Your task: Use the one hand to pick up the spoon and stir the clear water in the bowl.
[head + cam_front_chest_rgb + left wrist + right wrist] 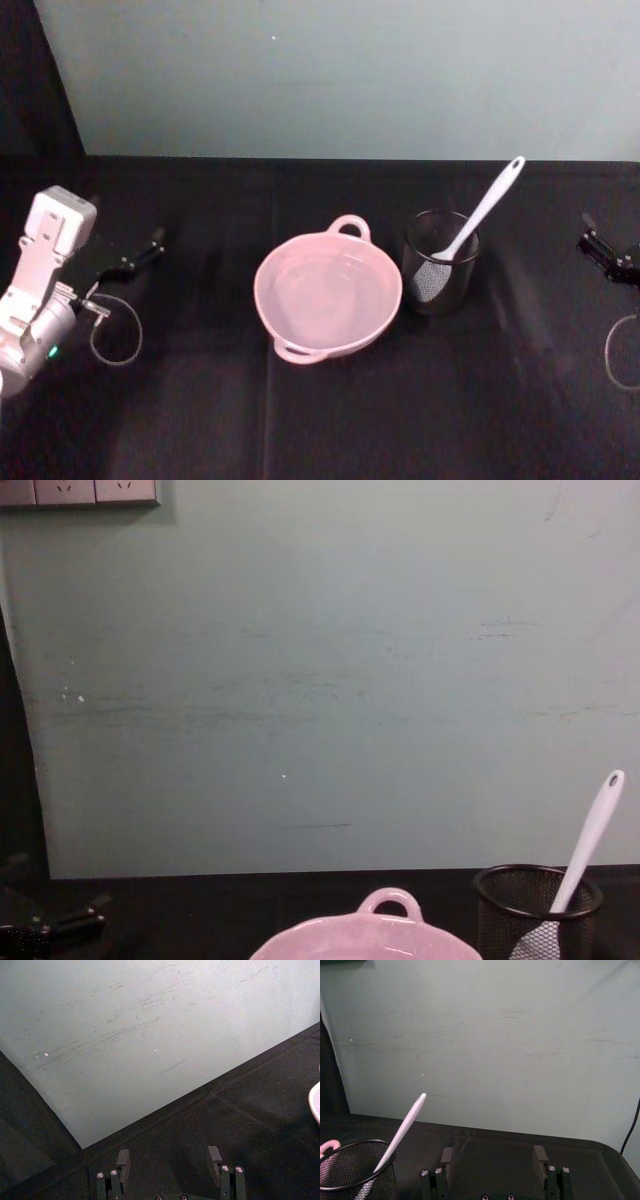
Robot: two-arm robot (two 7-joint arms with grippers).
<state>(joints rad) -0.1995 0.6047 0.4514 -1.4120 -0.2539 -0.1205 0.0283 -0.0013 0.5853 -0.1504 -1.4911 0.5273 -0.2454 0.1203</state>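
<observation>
The spoon [483,212] looks light, stiff and slick; the open right claw [493,1156] should pinch its upper handle.

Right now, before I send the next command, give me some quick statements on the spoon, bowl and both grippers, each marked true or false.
1. The spoon stands in the black mesh cup, its handle leaning out over the rim. True.
2. The pink bowl sits on the robot's right of the mesh cup. False: it sits on the robot's left of the cup, close beside it.
3. The right gripper is shut on the spoon. False: its fingers are open and empty, apart from the cup, at the table's right edge.
4. The left gripper is open and holds nothing. True: it is over the black cloth, left of the bowl.
5. The spoon lies in the bowl. False: it is in the cup.
</observation>
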